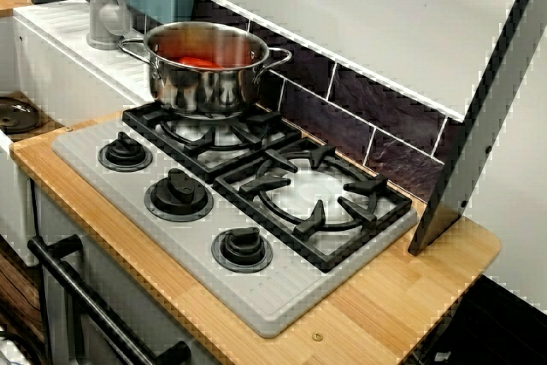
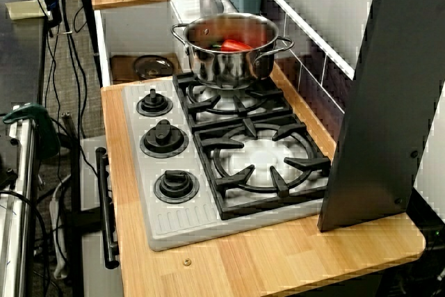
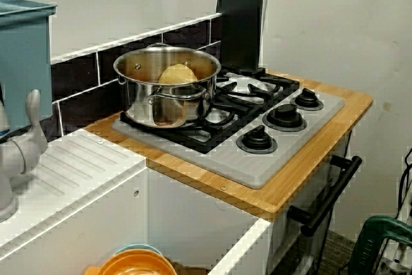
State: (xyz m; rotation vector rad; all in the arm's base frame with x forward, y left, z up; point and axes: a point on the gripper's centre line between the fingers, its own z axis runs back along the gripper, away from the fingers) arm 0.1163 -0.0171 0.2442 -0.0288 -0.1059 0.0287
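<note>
No gripper or arm shows in any of the three views. A shiny steel pot (image 1: 205, 74) with two handles stands on the far-left burner of a toy stove (image 1: 256, 297). In the high view from the front, the pot (image 2: 229, 57) holds a red item (image 2: 236, 44), also seen from the stove's corner as a red item (image 1: 198, 61). From the sink side, a rounded yellowish lump (image 3: 177, 74) shows inside the pot (image 3: 167, 98). The other burner (image 1: 316, 198) has nothing on it. Three black knobs (image 1: 179, 194) line the stove's front.
The stove sits on a wooden counter (image 1: 402, 288). A dark slanted panel (image 2: 382, 102) stands at the counter's right end. A grey faucet (image 1: 107, 6) and white sink (image 3: 77, 172) adjoin the pot side. Below the front runs a black oven handle (image 2: 108, 206). Orange bowls (image 3: 135, 263) lie low by the sink.
</note>
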